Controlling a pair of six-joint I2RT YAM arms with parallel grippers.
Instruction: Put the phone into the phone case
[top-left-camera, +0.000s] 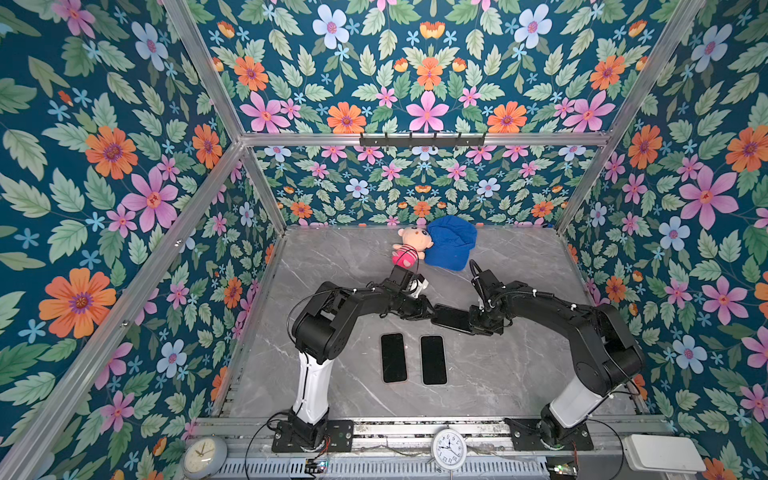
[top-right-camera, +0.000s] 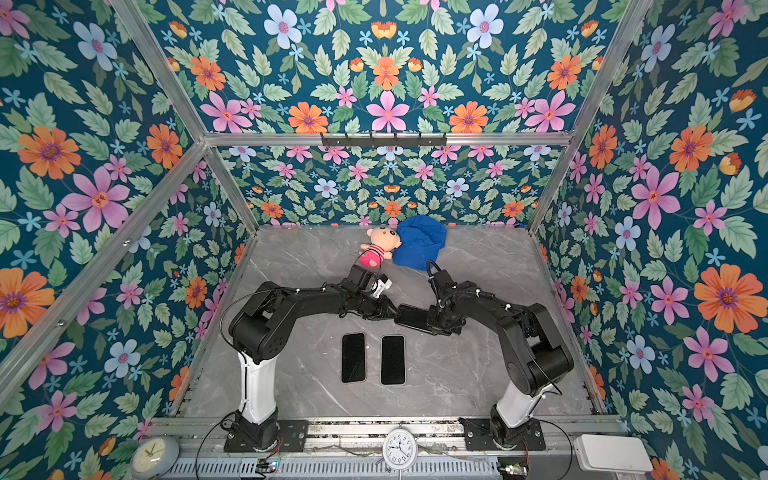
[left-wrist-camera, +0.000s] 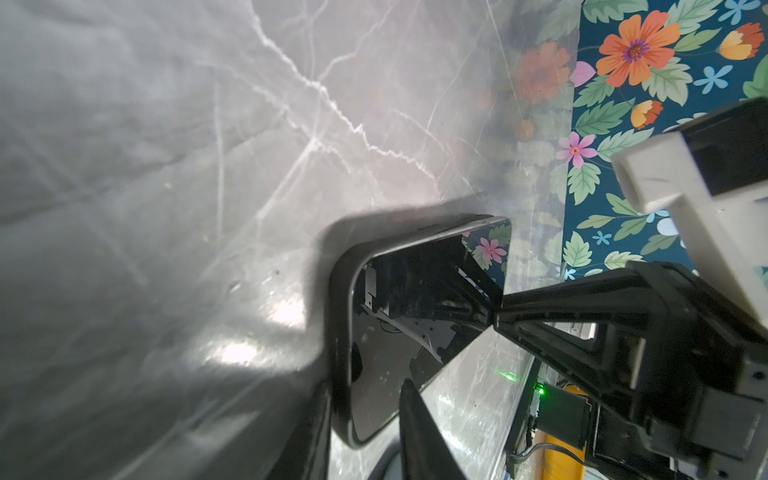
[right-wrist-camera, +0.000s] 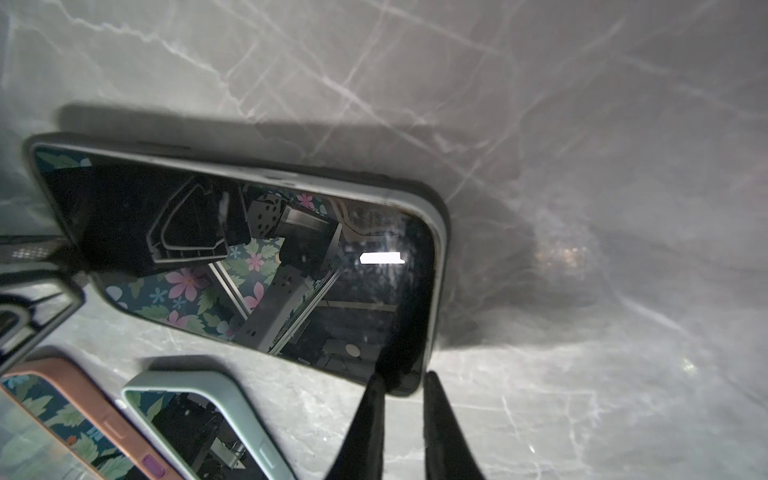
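Phone (top-left-camera: 451, 319): glossy black screen facing up, grey rim, seated in a dark case (left-wrist-camera: 338, 332). It's held just off the surface (top-left-camera: 519, 374) near the middle, with its shadow underneath. Left gripper (top-left-camera: 432, 312): jaws nearly closed, pinching one short end. Right gripper (top-left-camera: 472, 323): jaws nearly closed, pinching the opposite end at a corner.

Both top views look steeply down from high at the front over the whole bench (top-left-camera: 332, 257), and they are nearly alike. The wrist views sit close, looking past the left gripper (left-wrist-camera: 365, 399) and right gripper (right-wrist-camera: 403, 380) at one phone (left-wrist-camera: 415, 299) from opposite ends.
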